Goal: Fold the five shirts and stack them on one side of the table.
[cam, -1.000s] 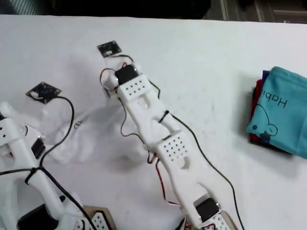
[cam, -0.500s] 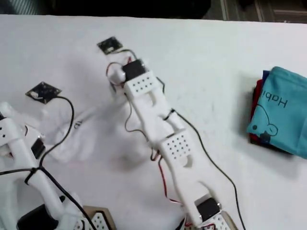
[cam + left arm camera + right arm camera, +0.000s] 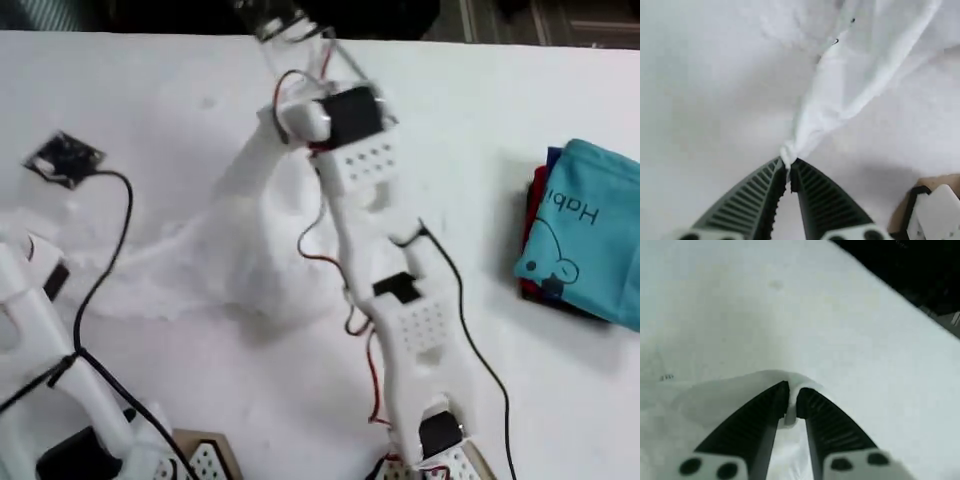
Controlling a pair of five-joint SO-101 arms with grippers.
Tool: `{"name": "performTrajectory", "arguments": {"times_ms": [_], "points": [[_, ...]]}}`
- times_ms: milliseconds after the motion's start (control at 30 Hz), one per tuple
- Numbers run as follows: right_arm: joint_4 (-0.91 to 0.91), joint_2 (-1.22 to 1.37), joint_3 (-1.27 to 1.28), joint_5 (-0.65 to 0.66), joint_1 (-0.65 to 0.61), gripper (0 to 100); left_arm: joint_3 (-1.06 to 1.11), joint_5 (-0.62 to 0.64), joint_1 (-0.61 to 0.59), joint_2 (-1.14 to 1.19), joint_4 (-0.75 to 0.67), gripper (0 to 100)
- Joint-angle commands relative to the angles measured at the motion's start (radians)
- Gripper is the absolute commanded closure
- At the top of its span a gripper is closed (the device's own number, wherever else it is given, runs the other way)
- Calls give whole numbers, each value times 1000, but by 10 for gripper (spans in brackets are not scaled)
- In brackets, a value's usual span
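The right gripper [image 3: 791, 390], clamped on a fold of the crumpled white cotton shirt [image 3: 230, 250], has swung up and away, so the cloth now hangs tented beneath it, stretching to the left gripper [image 3: 788, 165], which pinches another end, seemingly to spread it for folding.

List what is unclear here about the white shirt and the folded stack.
- High view: the folded stack runs off the right edge; its teal top shirt covers the rest, count unclear.
- High view: the white shirt blends into the table, partly under the right arm; outline unclear.
- Left wrist view: left gripper pinches a bunched end; sleeve or hem unclear.
- Right wrist view: right gripper hides the fold it grips.
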Motion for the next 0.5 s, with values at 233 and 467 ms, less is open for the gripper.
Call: {"name": "performTrajectory", "arguments": {"times_ms": [233,467], "points": [[-1,-567,-43,167,53,979,-443,176,111,-27,-11,976],[-143,-779,-46,351,154,979,-618,216,228,-27,-11,977]]}}
